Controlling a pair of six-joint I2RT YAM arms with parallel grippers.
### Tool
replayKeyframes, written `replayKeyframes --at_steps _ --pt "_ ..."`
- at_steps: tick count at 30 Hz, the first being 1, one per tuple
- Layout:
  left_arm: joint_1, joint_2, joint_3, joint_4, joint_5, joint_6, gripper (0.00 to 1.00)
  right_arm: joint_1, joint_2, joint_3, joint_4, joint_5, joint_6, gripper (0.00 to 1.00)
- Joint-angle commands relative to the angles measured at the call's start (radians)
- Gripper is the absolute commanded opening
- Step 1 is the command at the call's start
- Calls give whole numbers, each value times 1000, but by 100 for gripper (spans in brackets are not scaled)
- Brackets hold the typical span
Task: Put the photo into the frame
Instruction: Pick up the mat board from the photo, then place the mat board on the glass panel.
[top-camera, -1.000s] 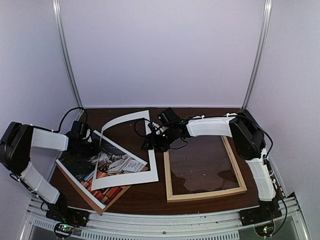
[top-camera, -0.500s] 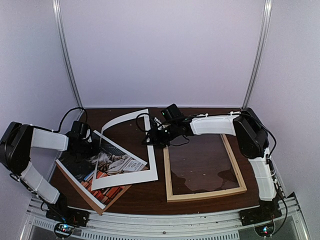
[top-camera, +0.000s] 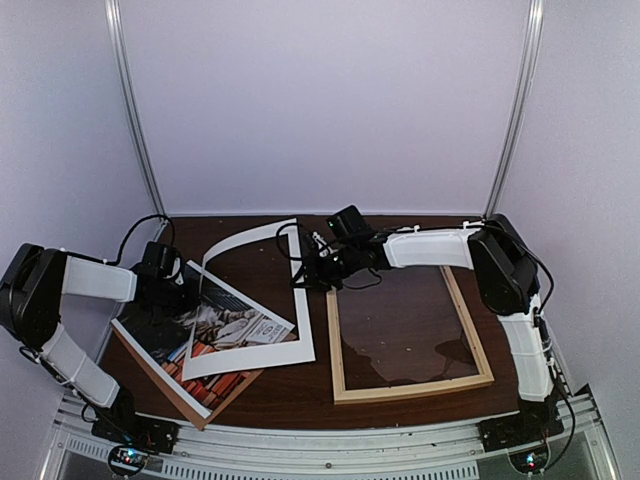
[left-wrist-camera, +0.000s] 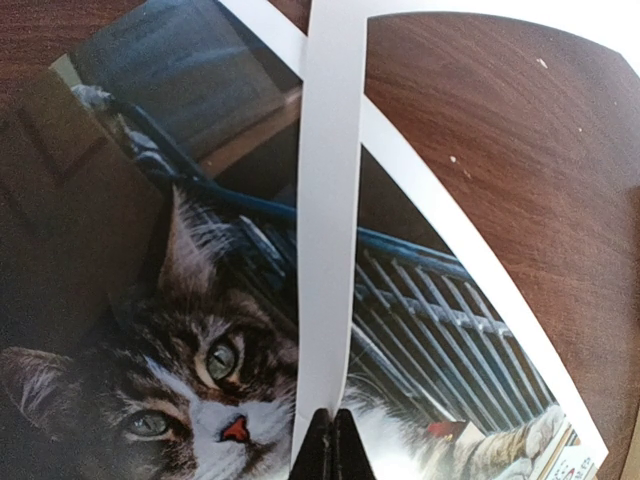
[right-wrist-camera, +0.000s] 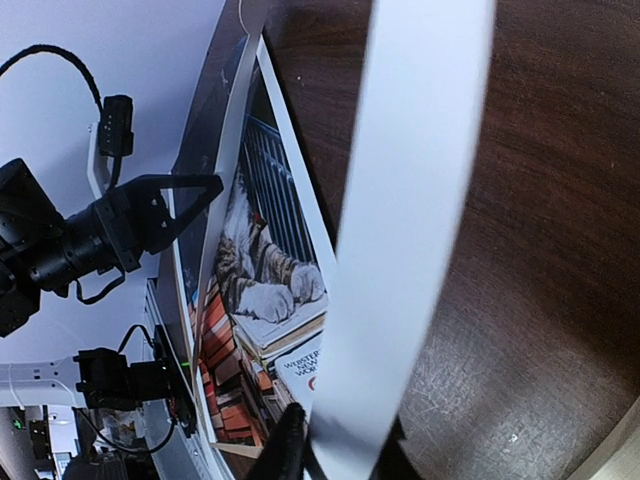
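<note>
Both of your tools are closed on the white mat border (top-camera: 250, 238), not on the photo (top-camera: 232, 325). The left gripper (left-wrist-camera: 326, 445) pinches the mat's left strip and the right gripper (top-camera: 304, 272) pinches its right strip, so the far part of the mat arches above the table (top-camera: 290, 400). The photo lies face up directly below the left gripper. From the right gripper it is to the left and toward the arm bases, partly under the mat. The left arm is clearly the nearer one to it. The photo's long axis seems to run diagonally: the cat's head is at the left gripper's end and the books point to the near right. The frame (top-camera: 334, 350) lies just beside the right gripper, on its right and nearer side, and its long axis appears to go away from the bases. I think the mat must come off first, because it covers the photo's edges; after that the photo needs a turn to match the frame.
</note>
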Motion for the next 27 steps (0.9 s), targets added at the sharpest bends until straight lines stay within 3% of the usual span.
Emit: replayKeyframes --at_steps 1,5,7,9,12,16,27 --pt "-2 22 -33 -105 -11 13 0 -5 -36 -4 24 -18 4 13" --pt "-2 18 -30 -107 -11 13 0 -5 -40 -2 19 -19 5 1" --pt "-2 10 -30 -110 -9 9 3 -7 -43 0 13 -18 4 0" --pt "-2 -3 -32 -106 -6 4 10 -7 -48 0 7 -17 0 0" --pt "-3 -47 -39 -93 3 -1 30 -8 -56 1 -7 -22 -6 0" --pt "-3 -127 -42 -88 10 1 50 -9 -94 4 -69 -26 -39 0" --pt "-3 -334 -25 -164 -24 43 75 -90 -347 -119 -381 -38 -225 0"
